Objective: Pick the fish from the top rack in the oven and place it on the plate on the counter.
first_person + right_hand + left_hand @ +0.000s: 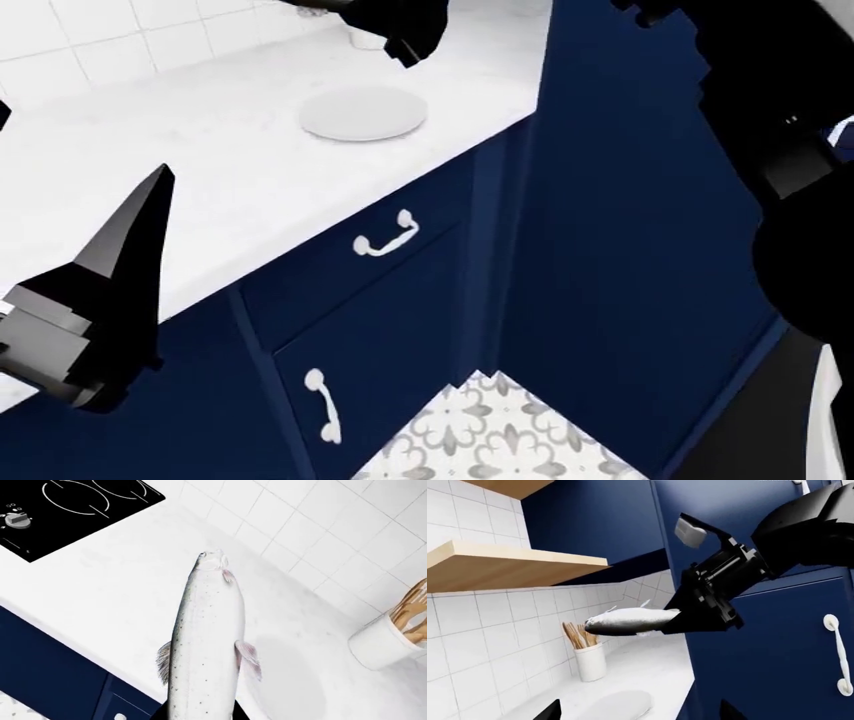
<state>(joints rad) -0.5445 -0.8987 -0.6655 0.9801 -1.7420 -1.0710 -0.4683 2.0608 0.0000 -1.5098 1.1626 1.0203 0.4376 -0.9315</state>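
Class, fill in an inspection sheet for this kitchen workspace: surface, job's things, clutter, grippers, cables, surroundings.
Surface: white marbled stone counter, mostly bare.
Job's things: slender silvery-grey fish held in the air above the counter; round flat white plate bare.
Clutter: white cylindrical utensil holder with wooden utensils, by the wall.
Grippers: right gripper shut on the fish; left gripper holds nothing, aperture unclear.
Cables: nothing seen.
Surroundings: white square tiles, navy blue cabinets, black hob, wooden shelf.

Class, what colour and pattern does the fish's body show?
The fish is silvery-white with fine dark speckles and pale pinkish fins, clearest in the right wrist view.
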